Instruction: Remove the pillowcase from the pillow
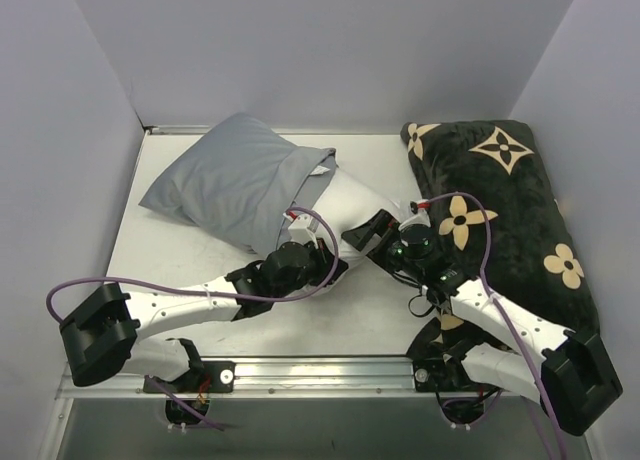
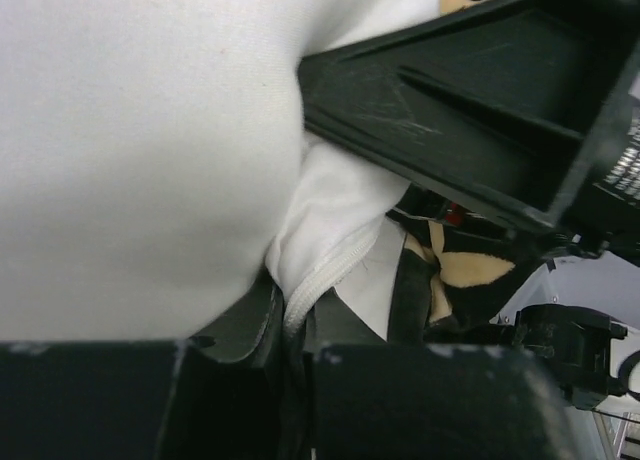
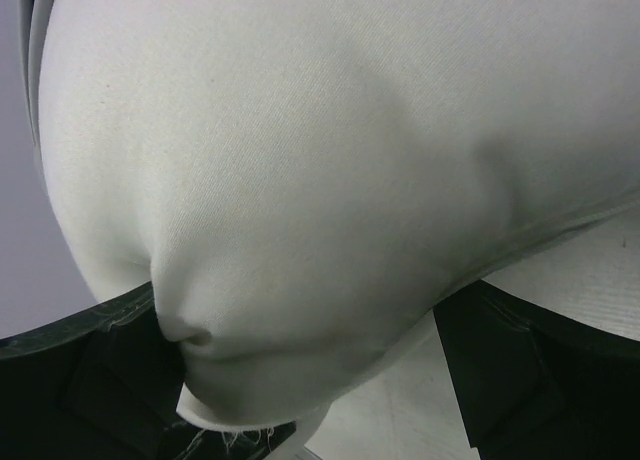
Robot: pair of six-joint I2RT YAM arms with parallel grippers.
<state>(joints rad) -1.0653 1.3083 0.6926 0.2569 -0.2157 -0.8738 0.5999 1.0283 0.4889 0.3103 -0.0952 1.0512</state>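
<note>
The grey pillowcase (image 1: 235, 180) lies at the table's back left and covers the far end of the white pillow (image 1: 355, 200). The pillow's bare near end sticks out of the open mouth towards the arms. My left gripper (image 1: 325, 252) is at that end. In the left wrist view it (image 2: 300, 330) is shut on the pillow's white seam (image 2: 320, 275), with the pillow's bulk (image 2: 140, 150) above. My right gripper (image 1: 372, 230) is just to the right. In the right wrist view it (image 3: 300, 400) is open, its fingers (image 3: 90, 380) wide apart around the pillow's corner (image 3: 330, 160).
A black plush cushion with tan flowers (image 1: 510, 210) lies along the right wall, close to the right arm; it also shows in the left wrist view (image 2: 460, 270). White walls enclose the table (image 1: 200, 260) at the back and both sides. Purple cables loop over both arms.
</note>
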